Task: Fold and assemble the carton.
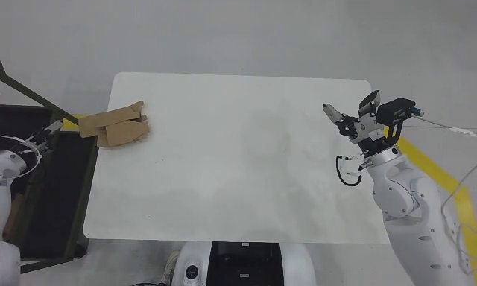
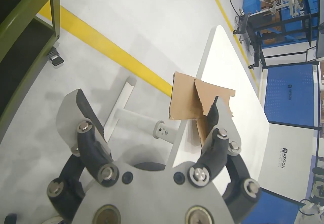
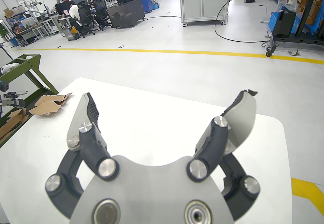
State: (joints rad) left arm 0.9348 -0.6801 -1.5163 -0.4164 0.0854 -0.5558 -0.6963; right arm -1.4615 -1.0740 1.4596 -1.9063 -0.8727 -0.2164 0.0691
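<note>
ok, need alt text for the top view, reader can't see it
An unassembled brown carton lies at the white table's far left corner, overhanging the left edge. The left tool is open just off that edge, near the carton. The right tool is open at the table's right edge, holding nothing.

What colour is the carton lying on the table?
The carton is plain brown cardboard, clearest in the left wrist view.
</note>
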